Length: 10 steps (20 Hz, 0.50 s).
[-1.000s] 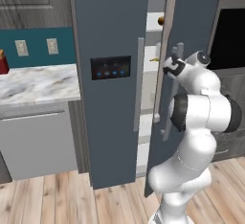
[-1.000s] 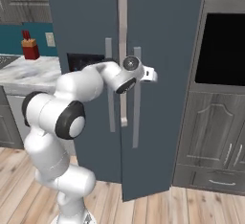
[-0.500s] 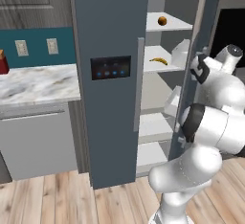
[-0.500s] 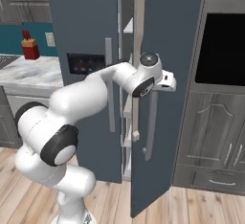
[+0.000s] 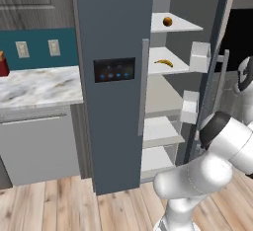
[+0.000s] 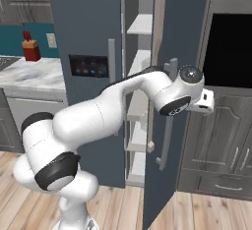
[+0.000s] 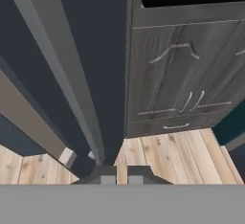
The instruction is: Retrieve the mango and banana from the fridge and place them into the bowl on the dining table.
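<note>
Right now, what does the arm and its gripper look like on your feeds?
The arm is glossy white with rounded segments and dark grey-black joint bands, a round grey cap at the wrist. The gripper shows two small dark finger tips. No cables visible.

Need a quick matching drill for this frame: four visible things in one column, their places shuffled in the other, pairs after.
Things:
1. small round orange-brown mango
2. slim curved yellow banana
3. red container
4. black control panel with blue lights

Places:
A. on the closed left fridge door
B. top white fridge shelf
C. marble kitchen counter
D. second white shelf from the top

Pairs: 1-B, 2-D, 3-C, 4-A
</note>
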Motion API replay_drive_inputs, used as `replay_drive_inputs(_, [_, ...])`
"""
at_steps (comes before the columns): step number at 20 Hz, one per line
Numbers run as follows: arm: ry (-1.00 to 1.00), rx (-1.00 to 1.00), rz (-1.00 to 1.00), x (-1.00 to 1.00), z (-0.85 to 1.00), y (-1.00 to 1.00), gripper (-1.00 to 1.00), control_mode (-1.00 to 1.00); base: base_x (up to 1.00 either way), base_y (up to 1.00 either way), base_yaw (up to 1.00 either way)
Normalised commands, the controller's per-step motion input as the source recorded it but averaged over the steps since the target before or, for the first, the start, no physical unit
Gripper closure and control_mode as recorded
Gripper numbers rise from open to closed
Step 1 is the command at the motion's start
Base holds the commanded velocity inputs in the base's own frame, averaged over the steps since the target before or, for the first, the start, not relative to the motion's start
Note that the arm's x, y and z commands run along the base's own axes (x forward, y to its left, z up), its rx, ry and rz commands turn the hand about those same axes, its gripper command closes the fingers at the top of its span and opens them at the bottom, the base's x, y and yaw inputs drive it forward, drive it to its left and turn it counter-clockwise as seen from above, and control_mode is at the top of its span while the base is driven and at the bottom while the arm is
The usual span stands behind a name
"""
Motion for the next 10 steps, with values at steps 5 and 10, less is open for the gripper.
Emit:
replay_drive_inputs(5, [0.07,-0.01,0.03,-0.96,0.49,-0.18,-1.0,-1.0,0.0,0.0,0.0])
replay_drive_inputs(10, [0.09,-0.17,0.09,-0.33,0.36,0.75,-1.0,-1.0,0.0,0.0,0.0])
